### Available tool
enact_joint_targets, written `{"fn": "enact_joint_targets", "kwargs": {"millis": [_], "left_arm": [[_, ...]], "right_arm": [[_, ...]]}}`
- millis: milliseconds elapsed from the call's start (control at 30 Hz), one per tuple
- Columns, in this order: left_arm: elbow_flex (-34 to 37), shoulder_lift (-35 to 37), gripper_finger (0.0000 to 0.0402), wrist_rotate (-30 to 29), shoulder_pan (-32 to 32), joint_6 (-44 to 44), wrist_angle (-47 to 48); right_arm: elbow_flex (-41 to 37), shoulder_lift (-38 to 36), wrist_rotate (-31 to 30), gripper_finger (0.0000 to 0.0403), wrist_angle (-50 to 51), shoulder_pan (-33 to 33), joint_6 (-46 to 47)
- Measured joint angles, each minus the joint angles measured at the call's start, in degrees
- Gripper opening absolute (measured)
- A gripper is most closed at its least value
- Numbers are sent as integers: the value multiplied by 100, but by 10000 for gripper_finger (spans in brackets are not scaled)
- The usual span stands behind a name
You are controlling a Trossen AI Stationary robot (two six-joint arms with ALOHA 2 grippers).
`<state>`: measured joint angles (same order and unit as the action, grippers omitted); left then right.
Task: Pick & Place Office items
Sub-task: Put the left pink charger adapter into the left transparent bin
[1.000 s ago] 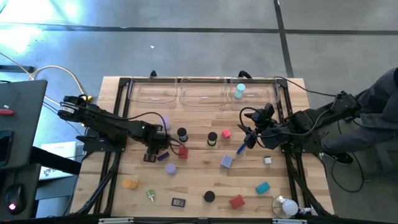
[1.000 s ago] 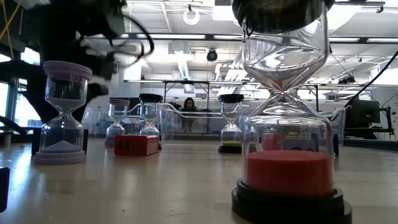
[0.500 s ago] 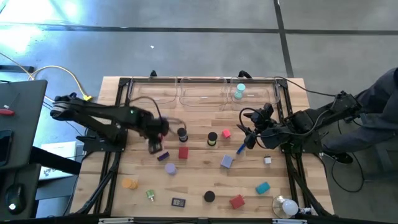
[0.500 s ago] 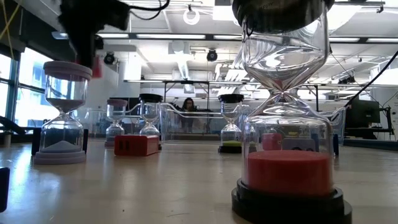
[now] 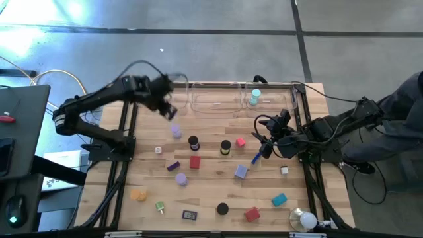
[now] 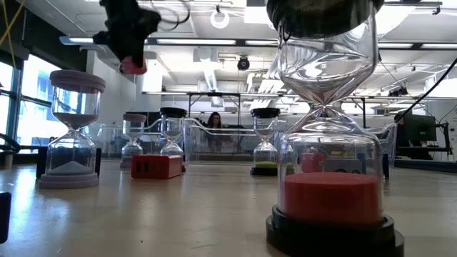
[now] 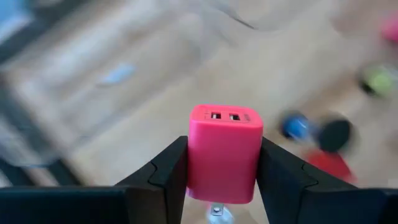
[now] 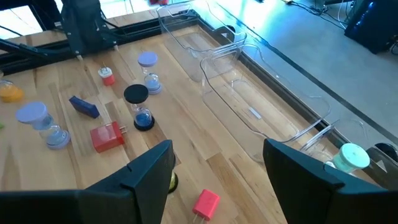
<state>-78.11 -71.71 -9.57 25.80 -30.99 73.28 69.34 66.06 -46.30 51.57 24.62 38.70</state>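
Two fingers of the left gripper [image 7: 221, 180] clamp a pink plug-in charger block with two ports [image 7: 222, 152], raised above the table [image 5: 211, 198] near its far left corner. Right gripper [image 5: 264, 147] hovers mid-table toward the right edge, fingers spread, empty.

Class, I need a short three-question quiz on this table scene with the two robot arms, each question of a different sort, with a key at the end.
1. True or false: the left gripper is shut on a pink charger.
2. Which clear tray holds the teal-capped sand timer? A) the one nearest the left arm B) the middle one C) the one nearest the right arm
3. Fill in: the right gripper is ____ and holds nothing.

Key: 1 true; 2 C; 3 open.
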Motion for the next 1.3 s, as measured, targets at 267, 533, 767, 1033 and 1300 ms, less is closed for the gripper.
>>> {"fn": "enact_joint_targets", "kwargs": {"millis": [267,533,767,1033,1300], "left_arm": [[2,-424,147,297,2403,233,-112],[4,-1201,148,366,3269,418,-499],[7,-1959,148,364,3307,75,-550],[84,-2559,148,333,3319,313,-630],[495,-2574,148,403,3433,272,-1144]], "right_arm": [[0,1,-20,239,37,-7,2],[2,0,-20,239,83,-120,55],[2,0,-122,239,148,-116,70],[2,-39,-159,239,237,-116,65],[2,-39,-156,239,384,-116,289]]}}
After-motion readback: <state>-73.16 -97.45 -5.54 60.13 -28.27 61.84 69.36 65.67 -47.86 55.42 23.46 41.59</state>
